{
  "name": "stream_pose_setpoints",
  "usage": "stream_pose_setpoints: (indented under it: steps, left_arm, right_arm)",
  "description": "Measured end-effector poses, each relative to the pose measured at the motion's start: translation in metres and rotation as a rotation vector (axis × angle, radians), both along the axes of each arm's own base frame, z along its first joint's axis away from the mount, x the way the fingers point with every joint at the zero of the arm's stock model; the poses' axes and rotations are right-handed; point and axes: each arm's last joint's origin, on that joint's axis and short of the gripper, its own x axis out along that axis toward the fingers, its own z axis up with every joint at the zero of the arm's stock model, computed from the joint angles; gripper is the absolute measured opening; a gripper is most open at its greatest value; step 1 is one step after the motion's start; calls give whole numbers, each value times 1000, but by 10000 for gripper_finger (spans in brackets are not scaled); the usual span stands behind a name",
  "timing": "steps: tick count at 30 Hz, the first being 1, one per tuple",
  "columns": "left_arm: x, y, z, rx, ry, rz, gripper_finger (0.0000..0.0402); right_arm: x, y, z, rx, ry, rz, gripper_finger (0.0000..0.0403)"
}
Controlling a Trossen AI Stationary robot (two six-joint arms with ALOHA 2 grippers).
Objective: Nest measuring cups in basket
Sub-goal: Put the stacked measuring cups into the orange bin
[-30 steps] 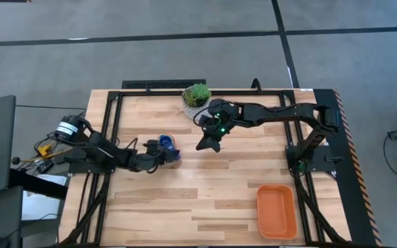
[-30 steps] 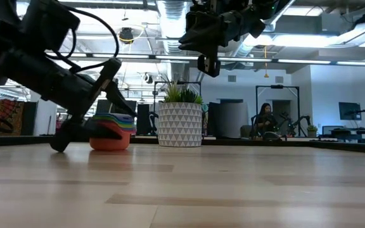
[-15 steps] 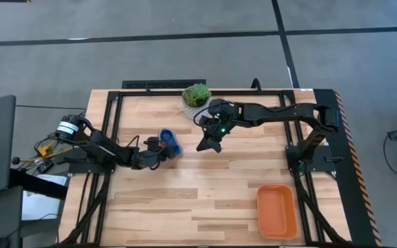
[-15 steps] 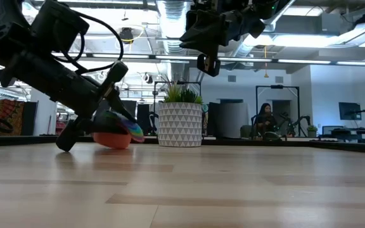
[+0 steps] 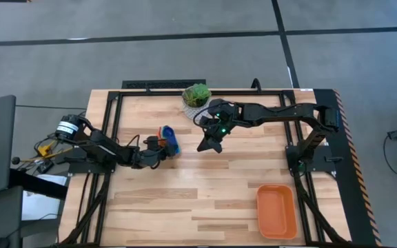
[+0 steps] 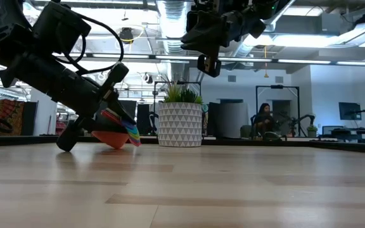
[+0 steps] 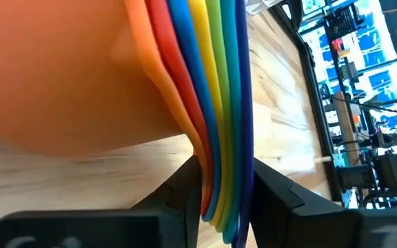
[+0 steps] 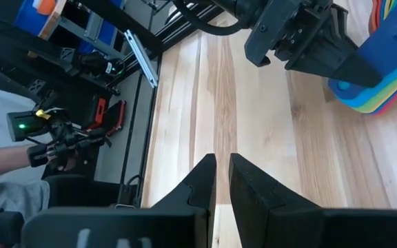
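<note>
The measuring cups (image 5: 169,140) are nested in one stack, orange outermost and dark blue innermost, left of the table's middle. In the low view the stack (image 6: 116,131) leans over. My left gripper (image 5: 158,147) is shut on the stack's handles, coming from the table's left. My right gripper (image 5: 209,145) hangs shut and empty above the table, to the right of the stack and near the plant pot; in its wrist view its fingers (image 8: 222,165) hold nothing. The orange basket (image 5: 276,211) lies at the near right corner. My left gripper pinches the bundle of flat handles (image 7: 220,148), all colours layered together, between its two fingers (image 7: 185,189), one on the orange side and one on the dark blue side. The fingers reach in nearly level from the table's left. The stack is tilted, the orange cup's underside (image 6: 108,142) on the table.
A white patterned pot with a green plant (image 5: 196,96) stands at the far edge, just behind my right gripper. Bare wood lies between the stack and the basket. Black frame rails run along the table's left and right sides.
My left gripper has shut on the stack's handles. The stack, level a second ago, has tipped over so its rims lean toward the table's right, with the orange bottom still on the wood.
</note>
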Motion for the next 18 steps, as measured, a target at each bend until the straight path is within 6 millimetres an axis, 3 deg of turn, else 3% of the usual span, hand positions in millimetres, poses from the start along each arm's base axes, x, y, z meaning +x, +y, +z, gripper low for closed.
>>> stream_pose_setpoints:
  steps: [7, 13, 18]
  left_arm:
    - [1, -1, 1, 14, -3, -32, 75]
    - [7, -2, 10, 68, -33, -210, 69]
    - [12, -1, 20, 95, -116, -390, 69]
  right_arm:
    - [-5, -2, 5, -7, 6, -14, 65]
    - [-32, -10, 47, -72, -96, -99, 65]
    - [-59, -9, 70, -86, -74, -173, 65]
